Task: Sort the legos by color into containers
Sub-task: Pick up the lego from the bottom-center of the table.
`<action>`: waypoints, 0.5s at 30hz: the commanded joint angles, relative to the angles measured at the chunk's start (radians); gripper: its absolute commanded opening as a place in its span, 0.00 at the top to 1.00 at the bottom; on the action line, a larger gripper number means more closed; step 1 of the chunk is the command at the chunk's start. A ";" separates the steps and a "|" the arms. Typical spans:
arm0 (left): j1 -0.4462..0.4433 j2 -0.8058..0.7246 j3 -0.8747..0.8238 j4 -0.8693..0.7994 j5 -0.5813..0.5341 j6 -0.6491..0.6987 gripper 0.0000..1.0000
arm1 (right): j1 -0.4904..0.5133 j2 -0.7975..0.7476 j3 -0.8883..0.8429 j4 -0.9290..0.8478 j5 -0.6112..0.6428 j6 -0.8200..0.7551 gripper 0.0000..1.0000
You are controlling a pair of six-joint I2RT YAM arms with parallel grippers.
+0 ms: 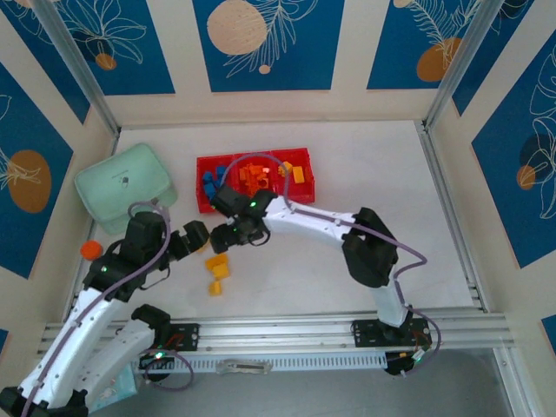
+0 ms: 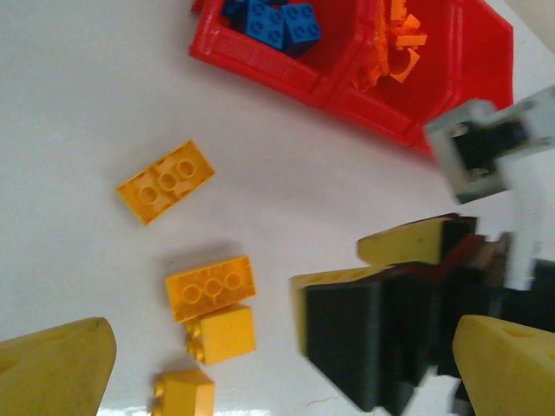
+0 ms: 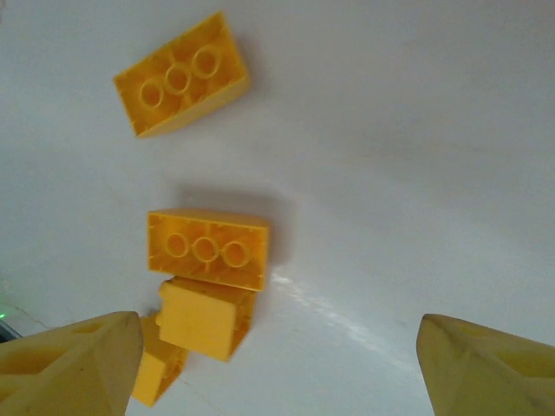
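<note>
Several yellow-orange legos lie loose on the white table: one upside-down brick (image 3: 180, 74) lies apart, and another upside-down brick (image 3: 208, 247) touches one small block, with a second small block just apart. In the top view this cluster (image 1: 217, 266) sits in front of the red containers (image 1: 306, 187), which hold blue legos (image 2: 273, 22) on the left and orange legos (image 2: 395, 48) in the middle. My right gripper (image 3: 277, 373) hangs open well above the table beside the cluster, nothing between its fingers. My left gripper (image 2: 282, 373) is wide open and empty, close to the left of the right gripper (image 1: 233, 234).
A mint-green case (image 1: 126, 184) stands at the left, behind my left arm. A small round orange cap (image 1: 89, 250) lies near the left wall. The two gripper heads are close together over the bricks. Open white table (image 1: 347, 148) lies to the right of the tray.
</note>
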 commanded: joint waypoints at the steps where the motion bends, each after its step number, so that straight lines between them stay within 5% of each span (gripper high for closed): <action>1: 0.011 -0.037 -0.008 -0.105 -0.046 -0.041 0.01 | 0.034 0.066 0.058 -0.017 -0.030 0.054 0.15; 15: 0.011 -0.134 -0.028 -0.173 -0.109 -0.094 0.01 | 0.082 0.279 0.266 -0.097 0.047 0.050 0.08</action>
